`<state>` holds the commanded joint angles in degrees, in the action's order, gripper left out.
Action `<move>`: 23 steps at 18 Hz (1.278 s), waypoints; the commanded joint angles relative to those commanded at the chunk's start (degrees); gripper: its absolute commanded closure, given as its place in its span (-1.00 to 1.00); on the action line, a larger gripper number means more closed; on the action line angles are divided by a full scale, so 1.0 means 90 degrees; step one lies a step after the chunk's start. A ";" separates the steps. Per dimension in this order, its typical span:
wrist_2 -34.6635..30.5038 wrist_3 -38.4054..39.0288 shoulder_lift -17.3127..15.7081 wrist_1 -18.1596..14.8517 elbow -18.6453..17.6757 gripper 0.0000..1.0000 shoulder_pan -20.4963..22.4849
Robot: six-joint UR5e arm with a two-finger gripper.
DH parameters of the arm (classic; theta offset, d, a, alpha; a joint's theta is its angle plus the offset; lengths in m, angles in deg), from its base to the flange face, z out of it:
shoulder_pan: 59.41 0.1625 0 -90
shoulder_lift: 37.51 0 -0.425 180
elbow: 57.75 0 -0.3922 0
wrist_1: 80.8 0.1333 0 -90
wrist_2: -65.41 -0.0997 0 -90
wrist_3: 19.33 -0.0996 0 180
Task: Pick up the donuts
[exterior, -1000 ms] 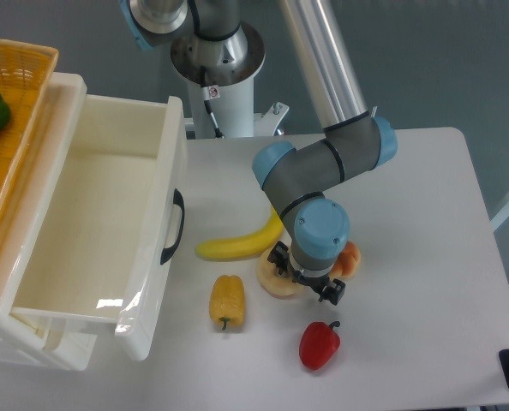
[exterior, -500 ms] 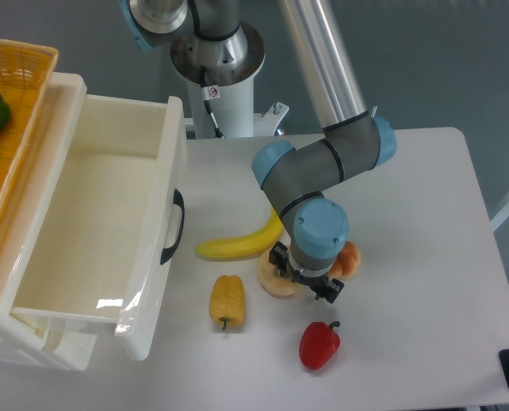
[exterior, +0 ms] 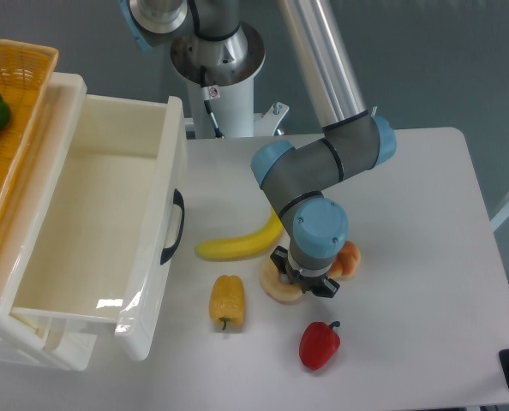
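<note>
The donuts are a single pale cream ring on the white table, just below the banana. Only its left and lower rim shows; the rest sits under my wrist. My gripper points straight down onto it, its black knuckles drawn in on either side of the ring's right half. The fingertips are hidden by the blue wrist, but the jaws look closed against the donut, which still rests on the table.
A banana lies left of the gripper, and an orange-brown bun touches its right side. A yellow pepper and a red pepper lie in front. An open white drawer is at the left, with a wicker basket behind it.
The gripper's black knuckles have drawn inward over the last second. The donut has shifted slightly down and to the right. The arm has stayed in place.
</note>
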<state>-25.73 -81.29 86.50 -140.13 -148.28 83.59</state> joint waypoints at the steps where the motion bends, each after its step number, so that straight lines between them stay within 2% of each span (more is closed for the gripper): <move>1: 0.0000 0.0000 -0.0010 0.0000 0.0010 1.00 0.0010; 5: 0.0029 -0.0010 -0.0039 -0.0019 0.0127 1.00 0.0029; 10: 0.0234 -0.0010 -0.0137 -0.0254 0.0391 1.00 0.0049; 13: 0.0293 -0.0029 -0.0312 -0.0312 0.0400 1.00 0.0107; 16: 0.0342 -0.0107 -0.0536 -0.0896 0.0547 1.00 0.0117; 23: 0.0352 -0.1385 -0.1103 -0.1445 0.0567 1.00 0.0068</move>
<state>-22.57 -93.76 76.58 -153.13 -143.18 84.20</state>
